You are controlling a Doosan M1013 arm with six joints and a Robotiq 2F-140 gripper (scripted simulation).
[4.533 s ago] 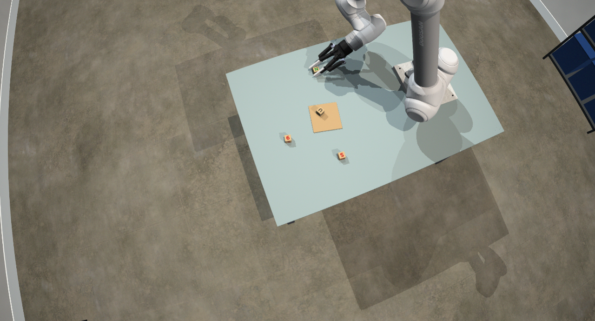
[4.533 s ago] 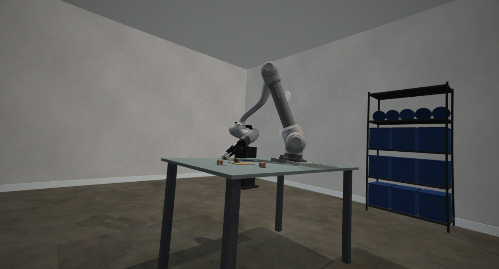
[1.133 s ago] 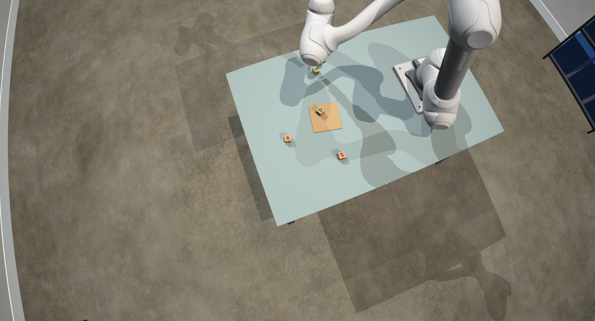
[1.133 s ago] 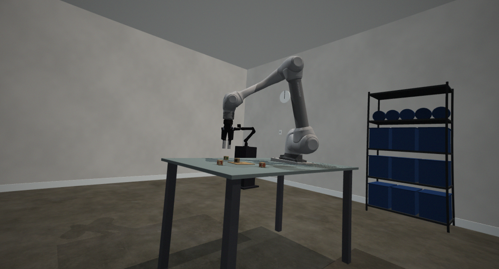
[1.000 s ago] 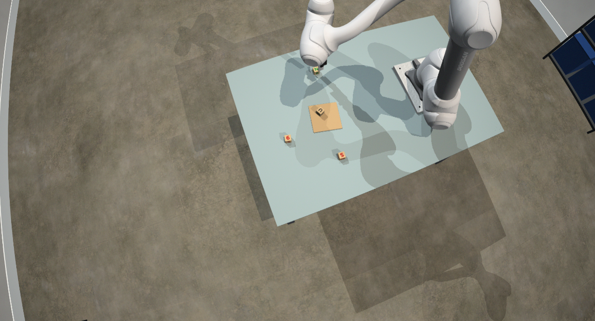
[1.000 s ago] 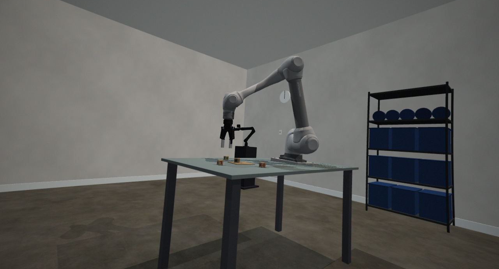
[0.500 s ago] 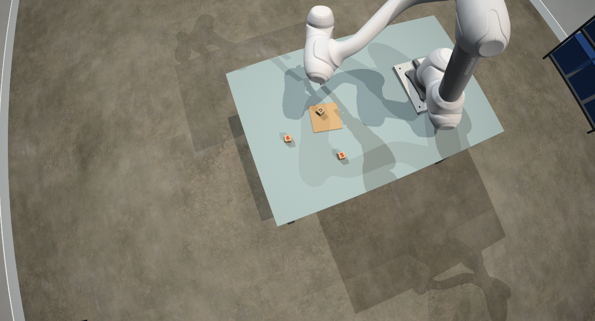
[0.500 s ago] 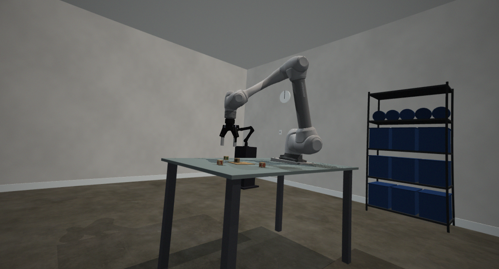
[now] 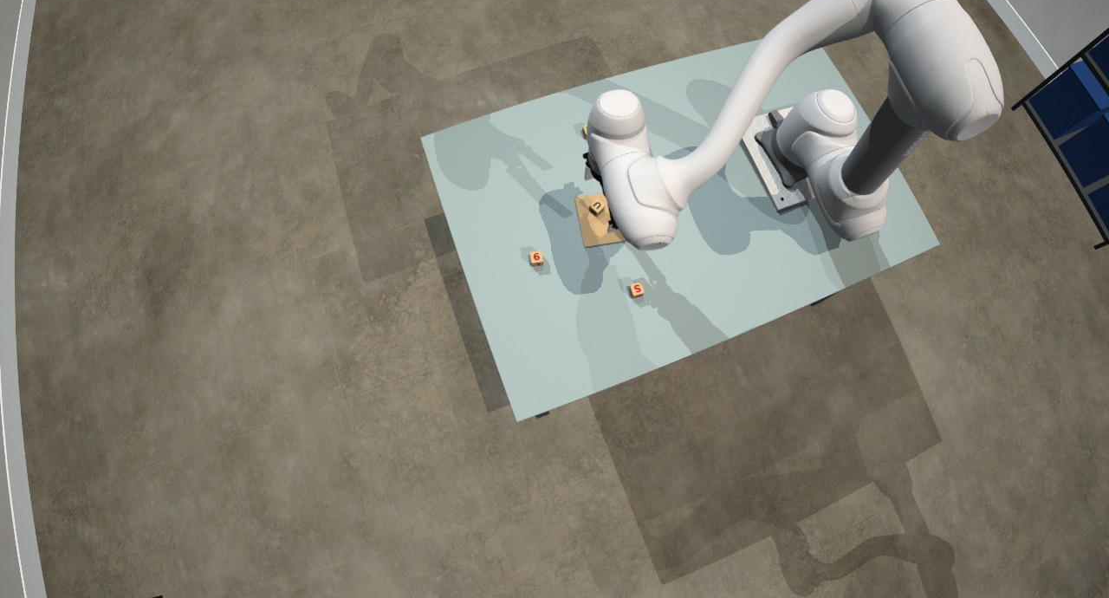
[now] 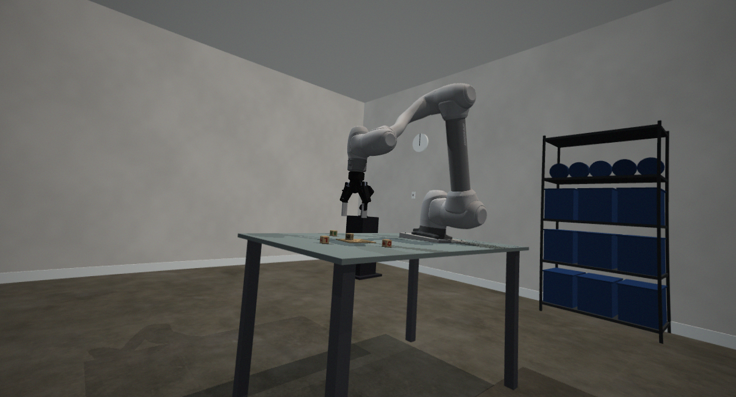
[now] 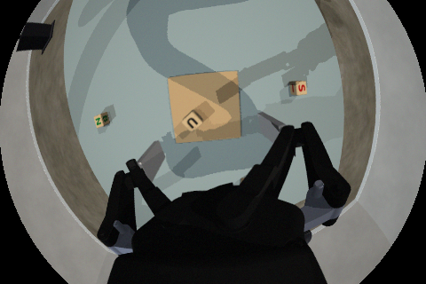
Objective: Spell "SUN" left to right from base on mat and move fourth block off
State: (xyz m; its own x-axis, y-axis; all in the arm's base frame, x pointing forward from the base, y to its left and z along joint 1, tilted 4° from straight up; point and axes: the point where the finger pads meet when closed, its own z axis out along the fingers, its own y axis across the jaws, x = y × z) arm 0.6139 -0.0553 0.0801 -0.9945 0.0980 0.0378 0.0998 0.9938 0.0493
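I see a big pale desk [image 9: 480,269] [image 10: 288,243] [image 11: 204,40]. The white arm [image 9: 775,59] [image 10: 457,152] stands by one short edge. Its black tool [image 9: 602,193] [image 10: 353,215] [image 11: 209,136] is wide open, up above the tan mat [image 9: 586,234] [image 10: 363,241] [image 11: 206,93]. The U block [image 9: 596,206] [image 10: 349,236] [image 11: 193,120] sits crooked on it. Off the mat, the S block [image 9: 636,289] [image 10: 386,243] [image 11: 300,88] and N block [image 9: 585,131] [image 10: 333,233] [image 11: 100,120] lie toward opposite long edges. The 6 block [image 9: 536,257] [image 10: 324,239] is nearer the far short edge.
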